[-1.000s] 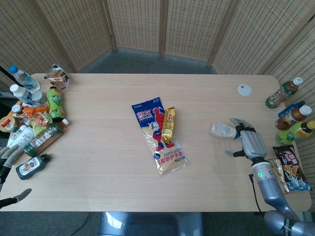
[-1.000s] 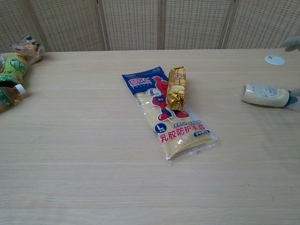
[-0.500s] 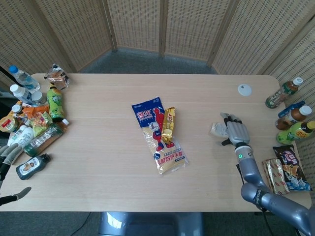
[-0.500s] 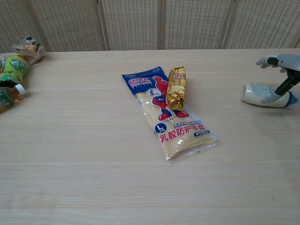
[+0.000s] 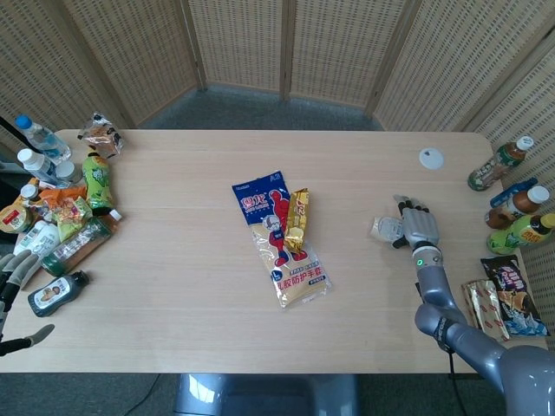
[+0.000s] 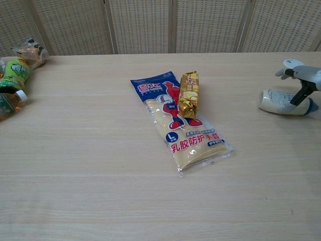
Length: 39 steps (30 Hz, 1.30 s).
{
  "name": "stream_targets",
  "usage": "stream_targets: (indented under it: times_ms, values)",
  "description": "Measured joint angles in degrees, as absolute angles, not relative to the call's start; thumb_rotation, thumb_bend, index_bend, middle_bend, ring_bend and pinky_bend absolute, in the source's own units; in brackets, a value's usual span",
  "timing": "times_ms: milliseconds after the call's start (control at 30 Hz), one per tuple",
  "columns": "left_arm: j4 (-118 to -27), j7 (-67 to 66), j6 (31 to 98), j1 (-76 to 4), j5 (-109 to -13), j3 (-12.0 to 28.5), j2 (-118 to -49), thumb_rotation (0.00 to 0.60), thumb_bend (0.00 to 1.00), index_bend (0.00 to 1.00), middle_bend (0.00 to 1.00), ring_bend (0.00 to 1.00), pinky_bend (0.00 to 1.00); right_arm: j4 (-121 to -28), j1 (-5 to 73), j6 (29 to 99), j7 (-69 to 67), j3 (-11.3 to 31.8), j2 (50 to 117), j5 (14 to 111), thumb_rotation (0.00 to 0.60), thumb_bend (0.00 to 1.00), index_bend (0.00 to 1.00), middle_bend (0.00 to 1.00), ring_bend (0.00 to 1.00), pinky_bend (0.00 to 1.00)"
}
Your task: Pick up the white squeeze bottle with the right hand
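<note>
The white squeeze bottle (image 5: 384, 229) lies on its side on the table's right part, also seen in the chest view (image 6: 279, 101). My right hand (image 5: 419, 228) hovers over the bottle's right end with its fingers apart, and in the chest view the right hand (image 6: 304, 76) sits just above the bottle with a dark finger (image 6: 299, 94) reaching down to it. The bottle still rests flat on the table. My left hand (image 5: 12, 269) is at the lower left edge beside the table, fingers spread and holding nothing.
A blue glove packet (image 5: 279, 240) and a gold snack pack (image 5: 297, 218) lie mid-table. A white disc (image 5: 431, 158) sits far right. Drink bottles (image 5: 518, 204) and snack packets (image 5: 513, 295) line the right edge. Several bottles and snacks (image 5: 61, 208) crowd the left edge.
My right hand has moved in from the right of the bottle to over its right end. The bottle has not shifted. The left hand has barely moved.
</note>
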State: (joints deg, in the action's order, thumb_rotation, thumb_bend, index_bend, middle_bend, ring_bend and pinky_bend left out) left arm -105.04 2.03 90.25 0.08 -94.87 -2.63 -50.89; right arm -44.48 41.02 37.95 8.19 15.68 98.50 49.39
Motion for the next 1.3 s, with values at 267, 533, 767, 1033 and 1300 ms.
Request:
stream_targets:
  times_ms: [267, 533, 767, 1033, 1300]
  values:
    - [-104.8, 1.3, 89.6, -0.2, -93.9, -2.2, -51.5, 0.6, 0.0, 0.02, 0.0, 0.0, 0.0, -37.0, 41.0, 37.3, 4.3, 15.0, 102.3, 53.4, 0.6, 0.03, 0.2, 0.39, 0.23, 0.33]
    - [-104.7, 0.8, 89.8, -0.1, -94.0, -2.1, -52.0, 0.6, 0.0, 0.02, 0.0, 0.0, 0.0, -31.6, 40.6, 38.7, -1.8, 14.4, 104.7, 58.8, 0.6, 0.05, 0.41, 0.69, 0.49, 0.64]
    - [-104.7, 0.6, 90.1, 0.0, -94.3, -2.1, -52.0, 0.6, 0.0, 0.02, 0.0, 0.0, 0.0, -31.8, 40.1, 40.7, -5.0, 14.3, 104.4, 61.9, 0.6, 0.05, 0.43, 0.71, 0.51, 0.66]
    - [-104.8, 1.2, 90.2, 0.0, -95.3, -2.4, -51.8, 0.6, 0.0, 0.02, 0.0, 0.0, 0.0, -42.4, 39.4, 46.7, -5.2, 14.7, 99.0, 65.2, 0.6, 0.06, 0.44, 0.71, 0.51, 0.66]
    - [-104.9, 2.6, 90.6, 0.0, -96.0, -2.7, -51.3, 0.6, 0.0, 0.02, 0.0, 0.0, 0.0, -64.3, 38.5, 52.8, 1.1, 17.2, 88.4, 65.5, 0.6, 0.05, 0.44, 0.71, 0.51, 0.66]
